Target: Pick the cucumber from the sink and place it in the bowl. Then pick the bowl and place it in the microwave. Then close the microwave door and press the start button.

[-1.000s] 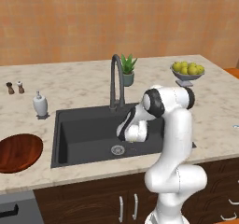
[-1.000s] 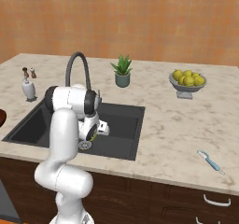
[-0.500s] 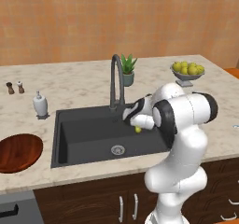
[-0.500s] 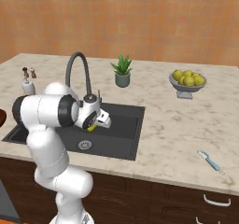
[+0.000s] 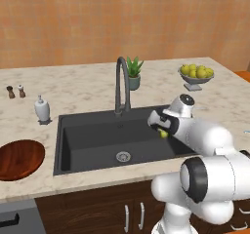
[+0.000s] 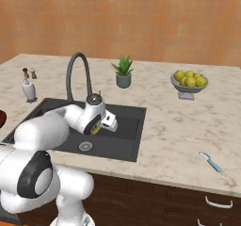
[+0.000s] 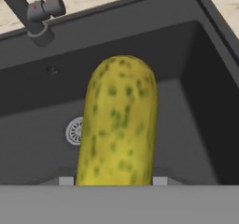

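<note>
since the earlier frames the arm has swung up and back from deep in the sink (image 5: 88, 145); a second ago the gripper (image 5: 161, 130) was down near the drain (image 5: 123, 156), and now it hangs above the basin's right half with the cucumber (image 5: 163, 134) lifted clear of the floor.

the jaws are partly closed on the cucumber, clamped on its lower end. in the hand view the cucumber (image 7: 119, 125) sticks straight out from between the fingertips (image 7: 66, 180), yellow-green and speckled, with the sink (image 7: 196, 101) floor and drain (image 7: 74, 130) well below it and the faucet (image 7: 28, 10) base at the top left. from the right base view the cucumber (image 6: 96, 129) shows as a small yellow patch under the gripper (image 6: 101, 126), above the sink (image 6: 127, 126).

the forearm lies almost level, reaching from the lowered elbow toward the faucet (image 5: 122, 84), with the hand tilted down toward the basin. the wrist sits just right of the faucet in the left base view.

the bowl (image 5: 19, 159) rests on the counter (image 5: 88, 84) left of the sink, well apart from the gripper.
</note>
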Tool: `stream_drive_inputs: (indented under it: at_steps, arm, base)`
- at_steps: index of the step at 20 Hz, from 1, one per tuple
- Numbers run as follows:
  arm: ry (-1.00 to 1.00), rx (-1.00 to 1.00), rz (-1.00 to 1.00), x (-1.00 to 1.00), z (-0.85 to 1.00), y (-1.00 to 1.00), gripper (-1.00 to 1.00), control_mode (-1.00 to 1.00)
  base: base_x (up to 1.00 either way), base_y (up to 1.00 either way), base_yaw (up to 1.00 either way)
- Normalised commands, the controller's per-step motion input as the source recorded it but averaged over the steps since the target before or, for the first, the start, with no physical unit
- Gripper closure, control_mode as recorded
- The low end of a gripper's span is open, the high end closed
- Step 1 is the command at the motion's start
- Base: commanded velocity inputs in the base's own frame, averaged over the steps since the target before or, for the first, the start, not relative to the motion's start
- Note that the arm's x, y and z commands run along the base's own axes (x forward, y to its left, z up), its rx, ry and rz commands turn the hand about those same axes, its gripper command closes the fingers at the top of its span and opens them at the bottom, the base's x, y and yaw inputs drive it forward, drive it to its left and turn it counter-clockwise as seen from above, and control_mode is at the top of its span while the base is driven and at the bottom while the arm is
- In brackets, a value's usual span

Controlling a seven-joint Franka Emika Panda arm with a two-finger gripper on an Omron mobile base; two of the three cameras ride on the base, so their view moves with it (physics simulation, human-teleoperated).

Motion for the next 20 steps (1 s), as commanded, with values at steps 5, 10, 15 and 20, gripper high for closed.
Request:
stream_drive_inputs:
  at_steps: [5,10,15,20]
  arm:
    - [-0.01,-0.01,0.00,-0.85,0.90,0.05,1.00,-1.00]
    - [-0.16,-0.09,0.04,-0.82,0.24,0.55,1.00,-1.00]
    - [-0.11,-0.14,0.05,-0.53,0.35,0.92,1.00,-1.00]
    - [-0.01,-0.15,0.04,0.00,0.27,1.00,1.00,-1.00]
  base:
    - [0.00,0.00,0.00]
    - [0.00,0.00,0.00]
    - [0.00,0.00,0.00]
    - [0.00,0.00,0.00]
